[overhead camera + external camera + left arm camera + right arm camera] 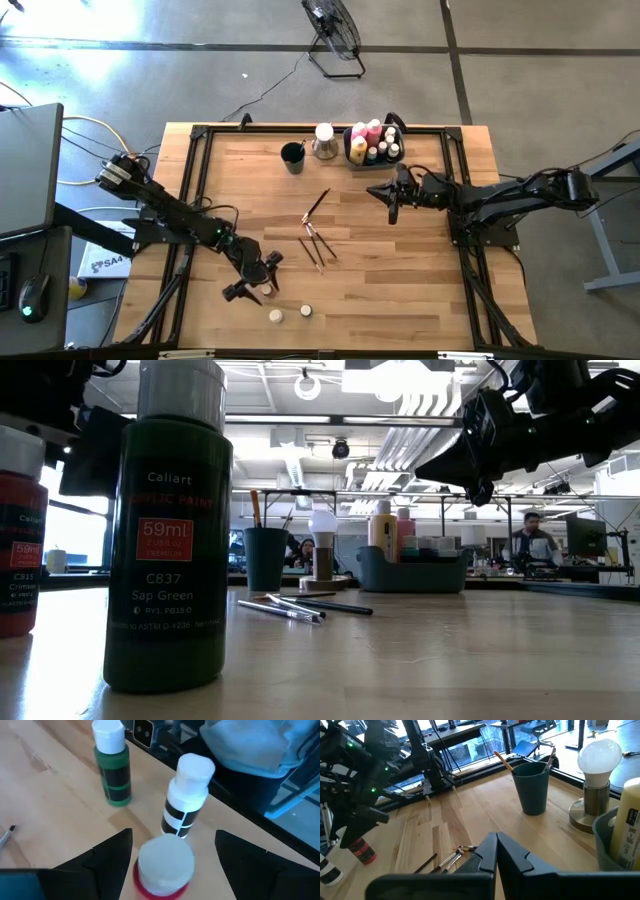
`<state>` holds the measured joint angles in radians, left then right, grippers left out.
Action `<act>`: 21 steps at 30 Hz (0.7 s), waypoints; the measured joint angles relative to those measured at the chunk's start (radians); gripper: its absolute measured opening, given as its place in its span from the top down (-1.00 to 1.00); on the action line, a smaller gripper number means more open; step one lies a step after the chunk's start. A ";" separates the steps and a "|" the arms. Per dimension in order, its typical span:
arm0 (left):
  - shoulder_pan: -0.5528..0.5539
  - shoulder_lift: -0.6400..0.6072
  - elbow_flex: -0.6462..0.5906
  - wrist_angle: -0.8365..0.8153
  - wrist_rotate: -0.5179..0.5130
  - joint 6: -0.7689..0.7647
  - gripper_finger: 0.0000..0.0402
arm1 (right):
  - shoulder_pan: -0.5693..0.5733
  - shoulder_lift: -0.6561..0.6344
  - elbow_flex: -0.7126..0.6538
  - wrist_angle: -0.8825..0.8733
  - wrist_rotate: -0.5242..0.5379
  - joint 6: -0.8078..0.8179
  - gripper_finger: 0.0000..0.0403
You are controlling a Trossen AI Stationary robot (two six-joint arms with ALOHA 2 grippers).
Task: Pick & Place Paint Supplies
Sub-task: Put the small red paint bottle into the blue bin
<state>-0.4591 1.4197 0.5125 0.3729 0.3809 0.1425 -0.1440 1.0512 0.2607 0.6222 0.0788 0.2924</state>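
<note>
Starting on the left: the left gripper [255,277] is low over the wooden table [400,290], fingers spread wide. Right between them stands the small red paint bottle with a white cap [165,862]. The fingers flank it on both sides with a gap showing on one side, so there is no squeeze on it. Just past the fingertips stands the white paint bottle with a black label [186,800], upright, and beyond that and off to one side is the green paint bottle with a white cap [114,775], also upright.

Moving to the middle: a loose bunch of thin dark-handled brushes [316,245] lies flat on the wood between the two grippers, with one more single brush [317,205] a little apart from them.

On the right, the right gripper [392,212] hangs above the table, fingers pressed together with nothing between them. Ahead of it stand the dark round cup [292,156] with sticks poking out and the white-bulbed lamp on a metal base [324,140]. Close beside that gripper sits the grey-blue rectangular bin [405,575], holding pink and yellow paint bottles [372,135] upright.
</note>
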 joint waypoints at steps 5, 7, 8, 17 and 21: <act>0.000 0.000 0.000 -0.001 -0.043 0.000 -0.40 | 0.000 0.000 0.000 -0.026 0.000 0.002 0.99; 0.000 0.000 0.000 -0.001 -0.045 0.000 -0.40 | 0.000 0.000 0.000 -0.032 0.000 0.002 0.99; 0.000 0.000 0.000 0.000 -0.045 0.001 -0.40 | 0.000 0.000 0.000 -0.035 0.000 0.002 0.99; 0.000 0.000 0.000 0.001 -0.029 0.001 -0.07 | 0.000 0.000 0.000 -0.036 0.000 0.003 0.99; 0.000 0.000 0.000 0.000 -0.029 0.001 0.16 | 0.000 0.000 0.000 -0.036 0.000 0.003 0.99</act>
<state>-0.4587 1.4193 0.5125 0.3733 0.3518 0.1432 -0.1437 1.0508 0.2604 0.5861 0.0788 0.2951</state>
